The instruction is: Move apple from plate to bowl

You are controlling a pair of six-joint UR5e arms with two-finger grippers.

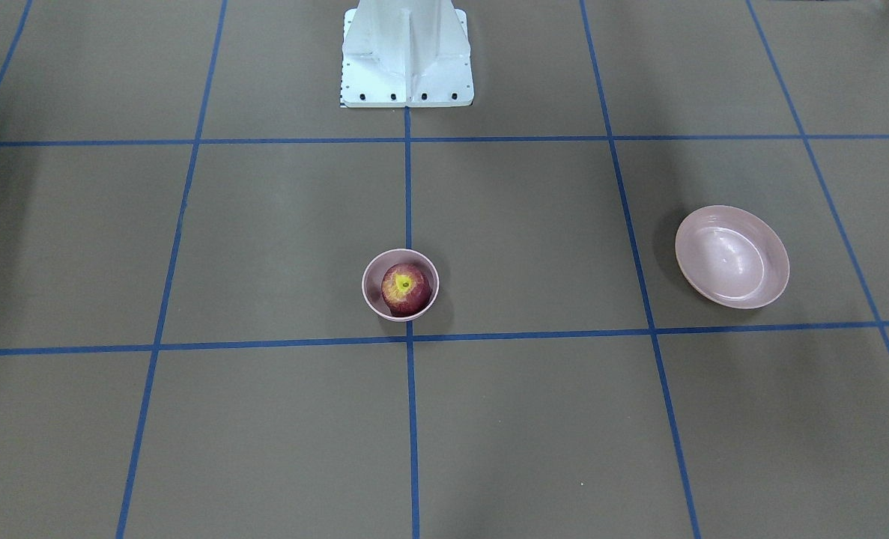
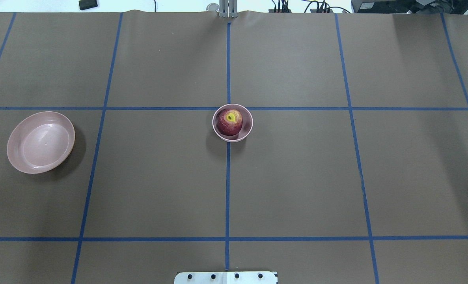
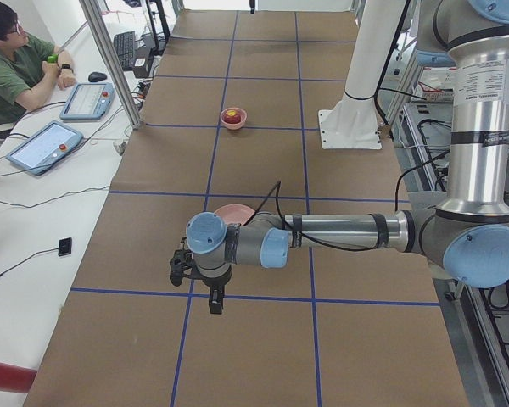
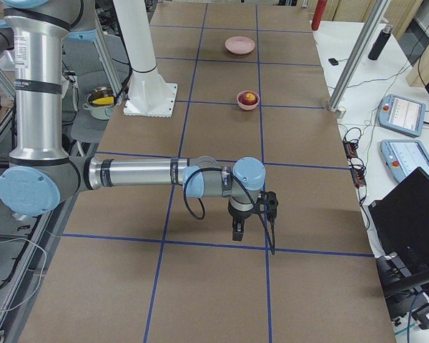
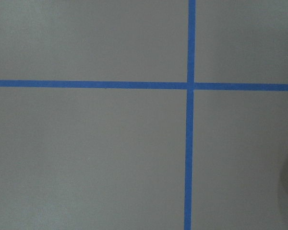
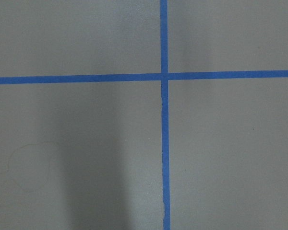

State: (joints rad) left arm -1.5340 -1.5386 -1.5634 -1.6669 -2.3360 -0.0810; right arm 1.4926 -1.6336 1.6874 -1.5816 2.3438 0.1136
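Observation:
The dark-red apple (image 1: pixel 405 288) with a yellow-green stem patch sits inside the small deep pink bowl (image 1: pixel 371 267) at the table's middle; both also show in the overhead view, the apple (image 2: pixel 230 122) and the bowl (image 2: pixel 247 131). The wide shallow pink plate (image 2: pixel 40 142) lies empty on the robot's left side, apart from the bowl. My left gripper (image 3: pixel 215 301) hangs over the table near the plate (image 3: pixel 236 209), and my right gripper (image 4: pixel 237 230) hangs over bare table at the other end. I cannot tell whether either is open or shut.
The white robot pedestal (image 1: pixel 407 60) stands at the table's back middle. Blue tape lines (image 5: pixel 189 86) cross the brown table cover. An operator (image 3: pixel 13 64) sits at a side desk with tablets (image 3: pixel 44 146). Both wrist views show only table and tape.

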